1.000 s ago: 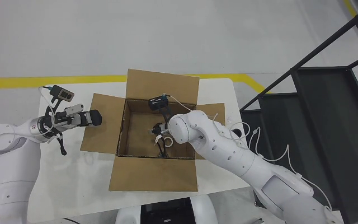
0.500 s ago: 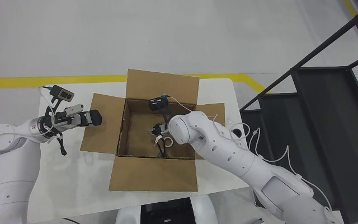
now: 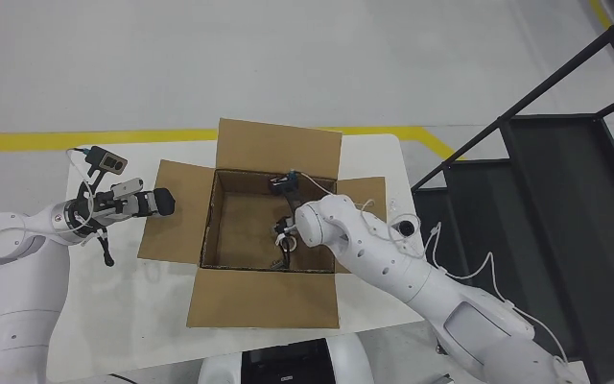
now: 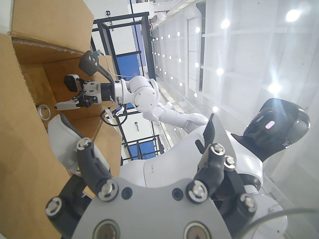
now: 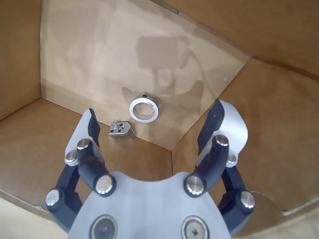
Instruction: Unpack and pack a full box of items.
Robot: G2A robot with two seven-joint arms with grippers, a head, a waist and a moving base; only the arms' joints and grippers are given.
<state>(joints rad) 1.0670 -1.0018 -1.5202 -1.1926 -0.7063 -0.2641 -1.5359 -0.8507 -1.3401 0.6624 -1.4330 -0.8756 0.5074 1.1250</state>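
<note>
An open cardboard box [image 3: 278, 146] stands mid-table with its flaps spread out. My right gripper [image 5: 153, 113] is down inside it, open and holding nothing. On the box floor [image 5: 99, 50] beyond the right fingertips lie a silver metal ring [image 5: 144, 111] and a small metal bracket [image 5: 120, 129], close together by a corner. From above, the right gripper [image 3: 284, 240] sits low in the box near its front wall. My left gripper [image 3: 158, 203] hovers outside the box by the left flap, open and empty. The left wrist view shows the ring [image 4: 43, 111] and the right gripper [image 4: 68, 93].
The white table [image 3: 125, 307] has free room left of the box and in front of it. A yellow floor line [image 3: 96, 140] runs behind the table. A dark metal shelf rack stands at the right.
The right wrist has shifted a little to the right inside the box, its camera now further right along the back wall. The left arm has not moved.
</note>
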